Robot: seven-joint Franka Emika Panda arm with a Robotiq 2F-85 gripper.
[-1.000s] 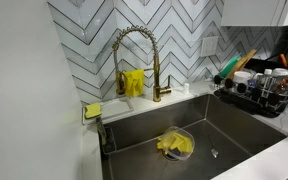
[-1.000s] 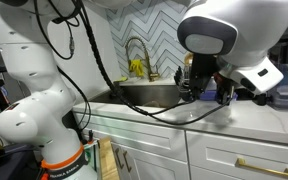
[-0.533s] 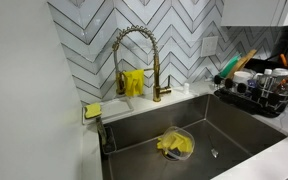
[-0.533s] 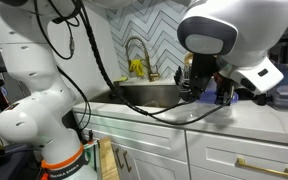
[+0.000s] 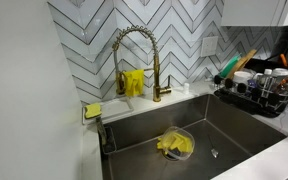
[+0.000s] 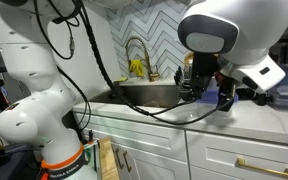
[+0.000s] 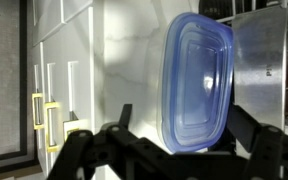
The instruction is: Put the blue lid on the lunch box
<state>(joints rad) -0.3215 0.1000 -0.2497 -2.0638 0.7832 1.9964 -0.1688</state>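
Counter, blue lid beneath spread hand

The pale marble counter carries the blue lid on a clear container, between its front edge and the black dish rack.

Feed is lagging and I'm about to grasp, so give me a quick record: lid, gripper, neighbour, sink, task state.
lid: blue lid sits on a clear container on the white counter, not gripped
gripper: gripper open, above the lid, fingers either side of its end
neighbour: metal pot beside the lid; contact unclear
sink: clear container in the sink, something yellow inside
task state: lid on a clear container
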